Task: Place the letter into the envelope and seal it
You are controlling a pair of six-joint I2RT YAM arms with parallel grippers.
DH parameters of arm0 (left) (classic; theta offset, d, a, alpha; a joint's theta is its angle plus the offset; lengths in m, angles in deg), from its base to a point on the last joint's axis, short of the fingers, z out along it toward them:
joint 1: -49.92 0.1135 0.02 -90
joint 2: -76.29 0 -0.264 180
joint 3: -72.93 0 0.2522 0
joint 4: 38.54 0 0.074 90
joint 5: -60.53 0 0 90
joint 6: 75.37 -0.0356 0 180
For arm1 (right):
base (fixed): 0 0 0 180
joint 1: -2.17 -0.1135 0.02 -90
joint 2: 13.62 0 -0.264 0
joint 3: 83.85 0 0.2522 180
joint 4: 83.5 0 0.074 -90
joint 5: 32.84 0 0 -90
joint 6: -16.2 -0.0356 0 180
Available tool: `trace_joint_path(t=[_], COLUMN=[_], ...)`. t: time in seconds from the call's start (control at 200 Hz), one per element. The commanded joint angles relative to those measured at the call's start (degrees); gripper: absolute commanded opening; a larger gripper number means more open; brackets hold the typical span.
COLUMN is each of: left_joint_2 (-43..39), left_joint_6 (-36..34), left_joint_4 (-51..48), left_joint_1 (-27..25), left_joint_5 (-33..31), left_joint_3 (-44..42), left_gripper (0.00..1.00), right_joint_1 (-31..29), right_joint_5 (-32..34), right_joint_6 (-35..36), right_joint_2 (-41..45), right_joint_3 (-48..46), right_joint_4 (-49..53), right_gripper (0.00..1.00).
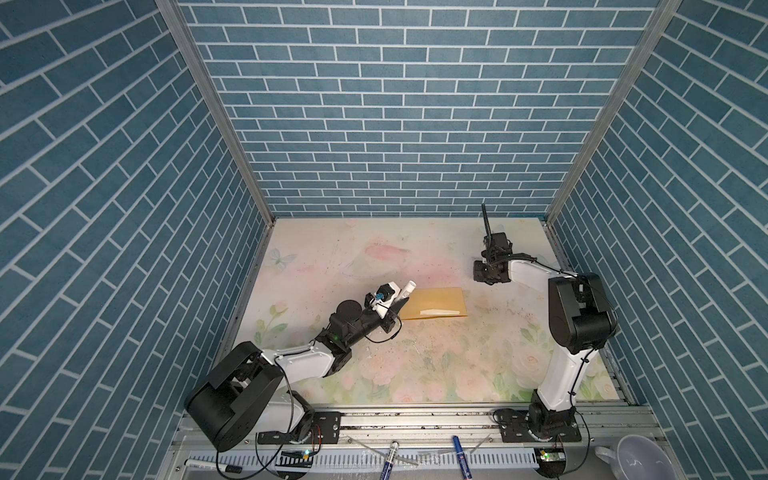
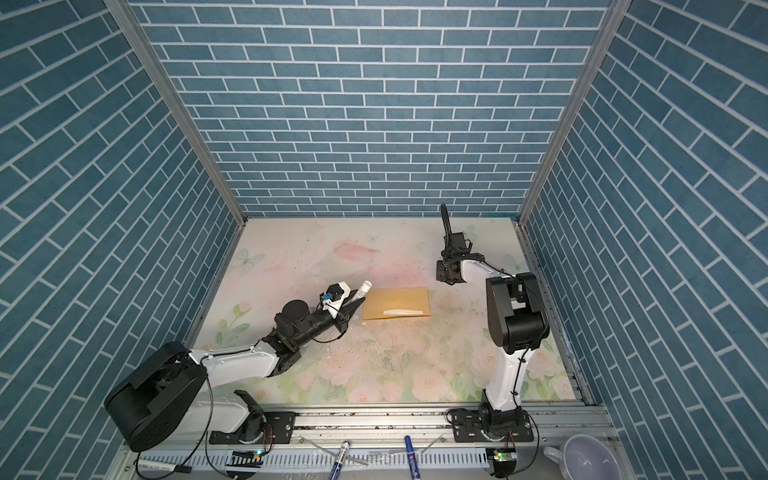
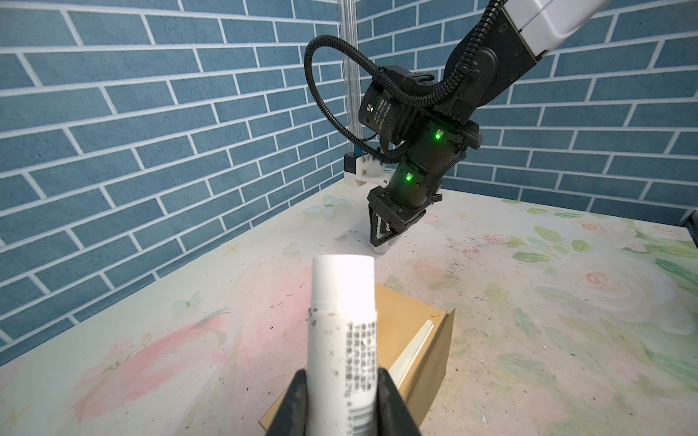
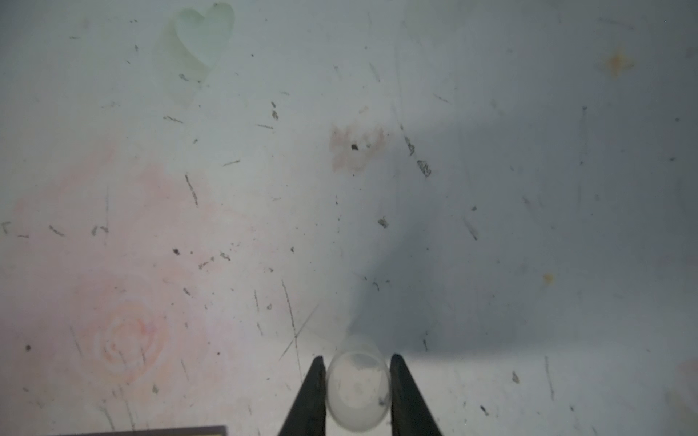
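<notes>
- envelope (image 1: 436,302) (image 2: 397,304): lies flat around the middle of the floral desk (image 1: 374,257), long side running left to right in both top views; seen as a tan slab in the left wrist view (image 3: 423,370).
- letter (image 1: 440,311) (image 2: 402,312): sits almost wholly inside the envelope; shows only as a thin cream strip along the long edge nearer the arm bases, also seen in the left wrist view (image 3: 413,349).
- left tool (image 3: 342,381): clamps a white glue stick (image 3: 342,313) between its two black fingers (image 3: 298,400); hovers just beside the envelope's left short end.
- glue stick in the top views (image 1: 408,288) (image 2: 365,287): tilts up and away from the arm, free end raised over the left end of the envelope; touches no paper, as far as can be told.
- right tool (image 4: 357,362): grips a small translucent cap (image 4: 357,389), jaws closed against its sides; points down at the desk.
- right tool in the left wrist view (image 3: 379,241): stands well apart from the envelope, toward the far right part of the desk, cap (image 3: 379,248) at or just above the surface.
</notes>
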Motion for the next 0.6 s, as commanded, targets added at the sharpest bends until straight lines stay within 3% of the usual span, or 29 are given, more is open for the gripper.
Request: trace_joint_path(t=[0.0, 0.115, 0.37, 0.595], left_joint_2=[0.5, 0.5, 0.9, 1.1], left_joint_6=[0.3, 0.3, 0.4, 1.9], left_joint_4=[0.4, 0.4, 0.7, 2.3], left_joint_1=[-0.4, -0.4, -0.5, -0.9], left_joint_5=[-0.2, -0.3, -0.6, -1.6], left_joint_3=[-0.1, -0.2, -0.1, 0.0], left_gripper=[0.0, 0.0, 0.0, 0.0], right_joint_1=[0.3, 0.3, 0.2, 0.2], right_joint_5=[-0.8, -1.2, -2.1, -4.9], right_joint_6=[-1.0, -1.1, -0.9, -0.5], right_joint_2=[-1.0, -0.7, 2.1, 12.0], right_joint_3=[-2.0, -2.4, -2.4, -4.4], right_joint_4=[0.1, 0.1, 1.6, 3.4], right_gripper=[0.18, 0.26, 0.56, 0.67])
